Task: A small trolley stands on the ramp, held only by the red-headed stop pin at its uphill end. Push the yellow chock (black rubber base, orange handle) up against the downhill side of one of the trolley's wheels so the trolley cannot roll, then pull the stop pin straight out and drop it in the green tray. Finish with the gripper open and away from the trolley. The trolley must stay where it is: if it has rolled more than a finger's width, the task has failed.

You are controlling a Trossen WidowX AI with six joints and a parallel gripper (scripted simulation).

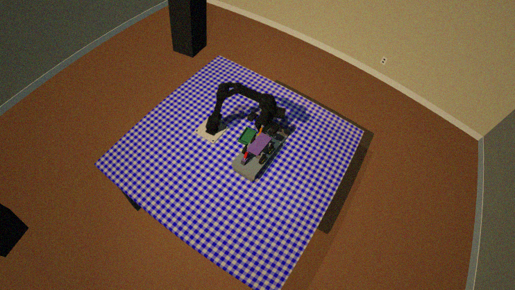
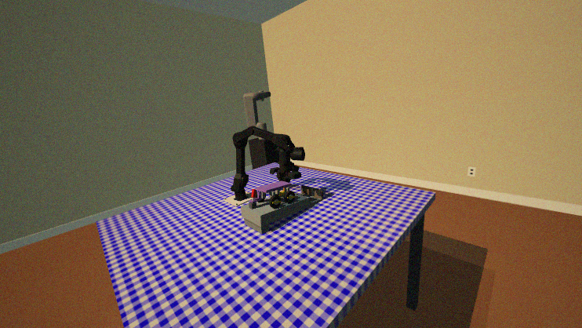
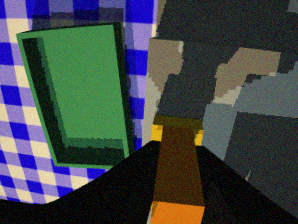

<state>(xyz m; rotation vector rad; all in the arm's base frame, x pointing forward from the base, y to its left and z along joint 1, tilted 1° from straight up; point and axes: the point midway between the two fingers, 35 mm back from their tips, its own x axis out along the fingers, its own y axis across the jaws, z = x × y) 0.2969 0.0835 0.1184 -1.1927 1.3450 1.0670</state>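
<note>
The trolley, with a purple deck and black wheels, stands on the grey ramp. The red-headed stop pin stands upright at its uphill end. My gripper is shut on the handle of the chock. It holds the chock low by the trolley's downhill end, on the tray's side. The wheel nearest the chock is hidden, so contact with wheel or ramp cannot be told. The green tray is empty.
A brown and dark upright board stands at the ramp's downhill end, close to the gripper. The arm's base plate lies beyond the tray. The arm's shadow falls across the lower ramp. A checked cloth covers the table.
</note>
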